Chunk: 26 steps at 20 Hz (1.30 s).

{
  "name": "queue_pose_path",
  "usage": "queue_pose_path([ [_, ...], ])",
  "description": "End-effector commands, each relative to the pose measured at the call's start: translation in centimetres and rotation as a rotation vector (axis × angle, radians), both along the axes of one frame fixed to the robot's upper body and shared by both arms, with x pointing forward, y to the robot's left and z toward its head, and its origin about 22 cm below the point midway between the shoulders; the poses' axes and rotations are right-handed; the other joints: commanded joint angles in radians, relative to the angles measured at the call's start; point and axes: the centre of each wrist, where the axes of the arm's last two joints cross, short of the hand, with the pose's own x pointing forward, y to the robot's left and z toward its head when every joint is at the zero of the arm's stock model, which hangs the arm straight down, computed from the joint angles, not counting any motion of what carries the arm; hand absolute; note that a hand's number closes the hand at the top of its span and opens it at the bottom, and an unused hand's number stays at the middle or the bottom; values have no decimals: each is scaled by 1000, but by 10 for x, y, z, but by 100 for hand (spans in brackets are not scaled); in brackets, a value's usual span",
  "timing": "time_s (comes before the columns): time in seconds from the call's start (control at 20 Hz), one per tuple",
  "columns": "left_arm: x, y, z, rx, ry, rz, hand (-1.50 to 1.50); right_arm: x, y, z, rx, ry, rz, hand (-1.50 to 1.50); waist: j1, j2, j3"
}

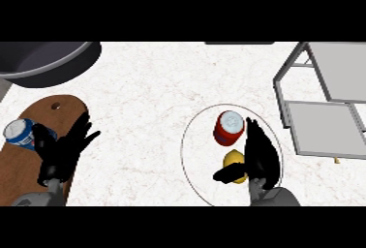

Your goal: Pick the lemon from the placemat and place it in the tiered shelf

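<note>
nearest the lower edge, the right black hand [259, 154] sits over the round white placemat with a thin dark rim [187, 145], its fingers [256, 133] stretched along the right side of the small yellow lemon [233, 162] and the thumb hooked in from the lower left, so the fruit lies between them, apparently pinched. the lemon is still on the placemat, touching the hand, its long axis roughly near to far. just beyond stands a red can with a pale lid [229, 127]. the grey metal tiered shelf [325, 104] lies farther, to the right, so the lift should swing that way. the left black hand [63, 145] rests spread over the brown wooden board [32, 160] on the marbled white desk [143, 97].
</note>
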Motion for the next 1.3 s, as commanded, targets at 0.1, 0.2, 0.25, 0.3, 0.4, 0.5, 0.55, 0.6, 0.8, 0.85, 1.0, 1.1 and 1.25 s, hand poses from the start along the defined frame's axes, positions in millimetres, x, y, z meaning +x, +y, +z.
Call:
queue_pose_path([
  [0.1,-5,10,-9,12,46,2,0,-9,6,-22,-132,220,279,150,11,10,-7],
  [0.2,-17,-2,-20,6,44,-14,0,-13,14,-30,-28,124,224,150,1,7,-6],
  [0.25,-14,14,-8,-3,58,2,0,-10,5,-19,6,119,217,150,0,7,-6],
  [0.3,-14,4,-8,12,62,11,0,-6,-9,-19,17,85,221,150,0,7,-6],
  [0.4,3,6,10,1,51,3,0,-6,22,-18,36,56,238,150,0,7,-6],
  [0.5,-9,-7,-6,1,60,12,0,-13,33,-23,41,22,237,150,2,7,-6],
  [0.55,0,4,1,3,71,24,0,-11,19,-16,41,-13,232,150,-2,7,-6],
  [0.6,-15,0,-8,3,53,-4,0,-13,30,-21,52,-47,263,150,1,7,-6],
  [0.8,-21,12,-3,-3,63,7,0,-32,-14,4,23,-97,395,150,-2,4,-6],
  [0.85,-14,0,-12,5,70,22,0,-44,-18,25,44,-111,448,150,-15,3,-6],
  [1.0,-17,8,-23,-4,62,44,0,-67,-61,27,66,-82,639,150,-35,4,-7],
  [1.1,-13,16,-4,10,67,33,0,-74,-75,66,138,-203,600,150,-29,1,-6],
  [1.25,-9,2,-6,2,67,31,0,-103,-74,106,112,-344,595,150,-38,-1,-7],
])
